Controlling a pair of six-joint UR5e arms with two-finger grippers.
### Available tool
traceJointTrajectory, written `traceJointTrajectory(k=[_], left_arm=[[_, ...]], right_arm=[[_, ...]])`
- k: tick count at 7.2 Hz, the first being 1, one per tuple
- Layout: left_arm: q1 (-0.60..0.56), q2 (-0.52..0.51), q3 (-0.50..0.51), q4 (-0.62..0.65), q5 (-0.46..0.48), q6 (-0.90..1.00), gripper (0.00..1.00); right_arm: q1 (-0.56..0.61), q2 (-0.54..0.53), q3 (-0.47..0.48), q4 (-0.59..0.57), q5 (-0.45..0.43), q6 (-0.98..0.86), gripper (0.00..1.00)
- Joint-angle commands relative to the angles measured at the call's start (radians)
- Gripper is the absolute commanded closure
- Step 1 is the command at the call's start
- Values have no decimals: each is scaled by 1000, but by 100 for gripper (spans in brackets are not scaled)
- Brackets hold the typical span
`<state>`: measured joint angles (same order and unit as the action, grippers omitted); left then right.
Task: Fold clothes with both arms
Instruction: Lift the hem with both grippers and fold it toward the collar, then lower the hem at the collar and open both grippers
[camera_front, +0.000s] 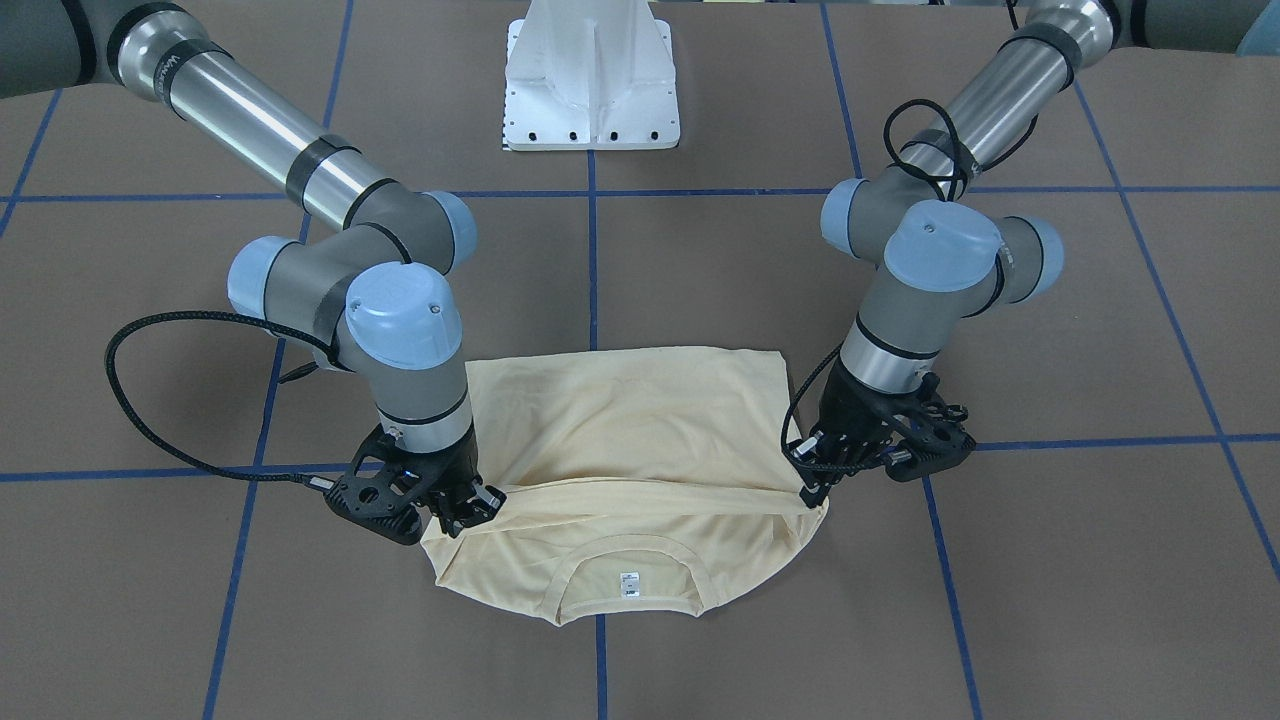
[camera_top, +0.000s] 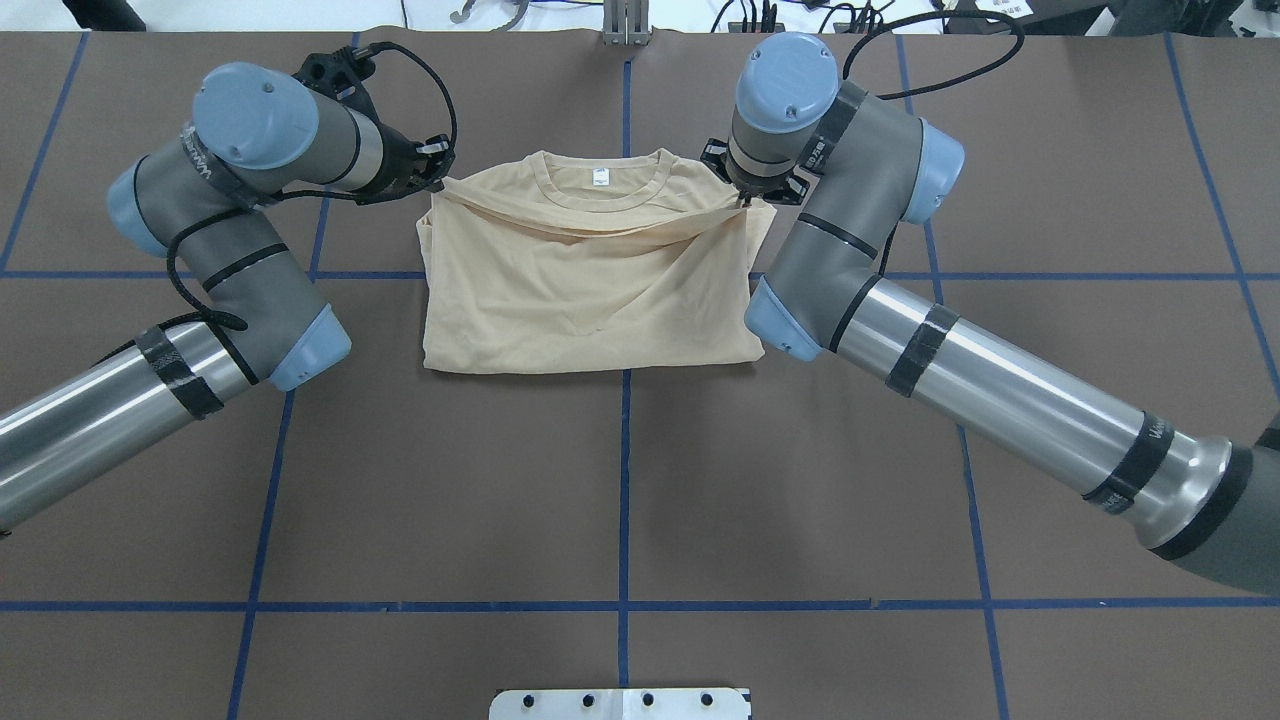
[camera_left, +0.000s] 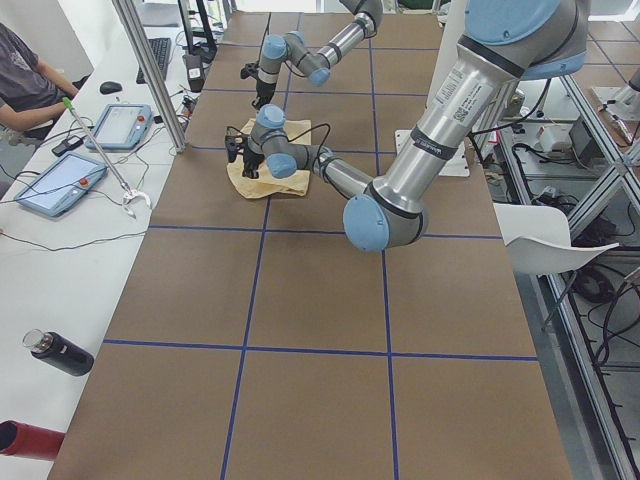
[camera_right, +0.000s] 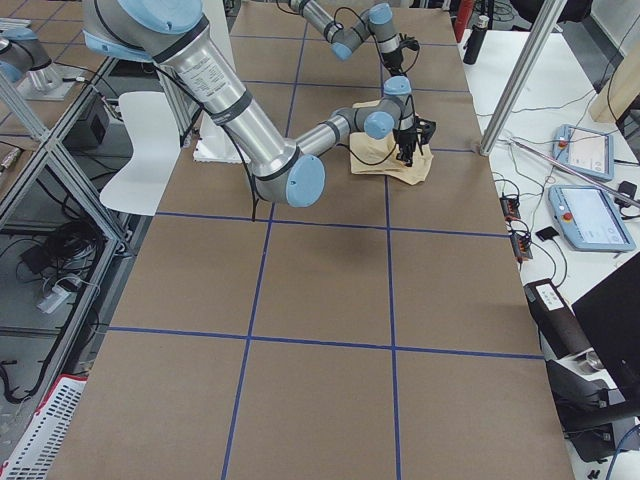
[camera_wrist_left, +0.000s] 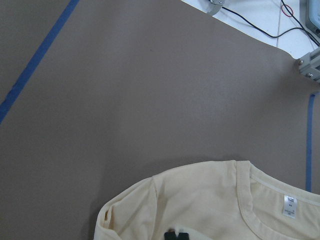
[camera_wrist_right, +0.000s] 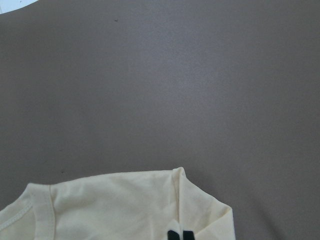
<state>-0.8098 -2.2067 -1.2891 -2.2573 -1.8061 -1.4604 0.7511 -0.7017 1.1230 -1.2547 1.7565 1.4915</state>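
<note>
The cream-yellow T-shirt (camera_top: 590, 290) lies on the brown table, with its lower part folded up toward the collar. The white neck label (camera_top: 598, 178) shows and the print is hidden. My left gripper (camera_top: 437, 178) is shut on the folded edge at the shirt's left shoulder corner. It also shows in the front-facing view (camera_front: 808, 490). My right gripper (camera_top: 745, 197) is shut on the same edge at the right shoulder corner, seen from the front too (camera_front: 482, 508). Between them the edge is held slightly raised and stretched. The left wrist view (camera_wrist_left: 176, 235) and the right wrist view (camera_wrist_right: 180, 235) show black fingertips on the cloth.
The white pedestal base (camera_front: 592, 75) stands on the robot's side of the shirt. Blue tape lines (camera_top: 624, 480) grid the table. The operators' bench beyond the far edge holds tablets (camera_left: 60, 182). A person (camera_left: 25, 80) sits there.
</note>
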Motion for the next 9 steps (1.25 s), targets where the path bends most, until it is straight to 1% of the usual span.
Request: traceJointTrajectory(k=[1, 4, 5, 6, 7, 8, 9], left_arm=[[0, -4, 80, -79, 33, 0, 100], [0, -5, 96, -82, 42, 11, 100], [0, -4, 97, -82, 42, 12, 100], [-2, -4, 97, -82, 42, 12, 97], [-2, -4, 99, -82, 42, 12, 92], [-3, -2, 125, -115, 42, 12, 85], [-12, -2, 137, -145, 42, 12, 66]], right_arm=[[2, 21, -51, 4, -14, -11, 100], [13, 28, -61, 4, -14, -10, 100], [13, 45, -83, 4, -14, -8, 98], [13, 59, -109, 4, -15, -10, 73], [14, 65, -112, 4, -15, -7, 43], [17, 82, -130, 4, -17, -5, 26], [36, 94, -138, 3, -15, 1, 19]])
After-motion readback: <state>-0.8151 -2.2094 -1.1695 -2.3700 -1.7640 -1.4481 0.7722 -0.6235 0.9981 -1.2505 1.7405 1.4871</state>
